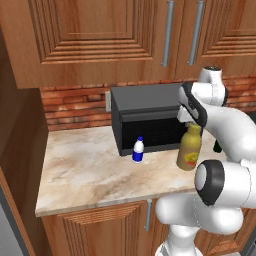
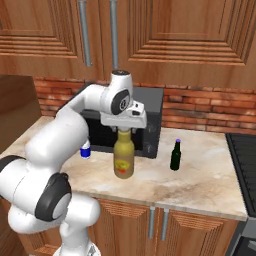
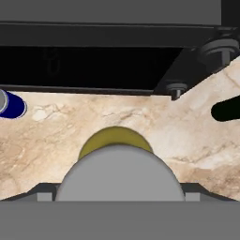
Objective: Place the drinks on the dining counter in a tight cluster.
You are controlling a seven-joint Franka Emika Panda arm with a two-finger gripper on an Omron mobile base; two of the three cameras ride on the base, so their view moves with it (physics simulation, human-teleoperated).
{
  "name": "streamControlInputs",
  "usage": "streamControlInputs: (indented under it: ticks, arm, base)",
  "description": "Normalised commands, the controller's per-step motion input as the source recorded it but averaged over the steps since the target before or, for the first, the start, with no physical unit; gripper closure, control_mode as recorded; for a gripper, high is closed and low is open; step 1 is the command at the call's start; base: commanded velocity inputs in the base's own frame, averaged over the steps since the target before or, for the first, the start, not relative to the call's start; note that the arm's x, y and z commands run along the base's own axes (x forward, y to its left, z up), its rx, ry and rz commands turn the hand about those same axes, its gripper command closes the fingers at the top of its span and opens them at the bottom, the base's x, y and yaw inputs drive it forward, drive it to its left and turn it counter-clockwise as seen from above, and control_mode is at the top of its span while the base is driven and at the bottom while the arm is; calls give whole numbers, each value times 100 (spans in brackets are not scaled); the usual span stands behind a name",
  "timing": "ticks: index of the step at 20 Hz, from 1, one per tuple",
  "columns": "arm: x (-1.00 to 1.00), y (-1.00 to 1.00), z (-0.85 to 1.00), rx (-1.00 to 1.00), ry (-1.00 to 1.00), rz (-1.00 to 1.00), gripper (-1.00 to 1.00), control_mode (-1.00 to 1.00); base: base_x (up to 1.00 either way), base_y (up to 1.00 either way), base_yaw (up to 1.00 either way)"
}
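The two-finger gripper (image 2: 124,129) hangs straight over the grey cap of the tall olive-yellow bottle (image 2: 123,158) – jaws around it, finger pads right at its edges – which stands upright on the beige marble counter (image 2: 200,175) before the black microwave (image 1: 145,120), seemingly lined up for a top-down grasp.

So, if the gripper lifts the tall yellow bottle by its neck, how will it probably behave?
The tall yellow bottle looks rigid, so it probably will not bend. It is tall with a narrow neck, so held high by the gripper it may swing or tilt. Its smooth, round body would likely roll if it tipped over on the counter.
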Motion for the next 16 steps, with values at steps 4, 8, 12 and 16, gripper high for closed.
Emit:
streamControlInputs:
  ticks: [4, 8, 12, 16]
  arm:
    - [-58, 37, 74, 0, -6, 0, 100, -100]
    - [-40, 33, 47, 0, 0, 0, 100, -100]
    - [-55, 2, 16, 0, -2, 0, 100, -100]
    - [-62, 0, 29, 0, -4, 0, 100, -100]
  base:
    - [0, 0, 0]
    - [0, 0, 0]
    - [0, 0, 0]
    - [0, 0, 0]
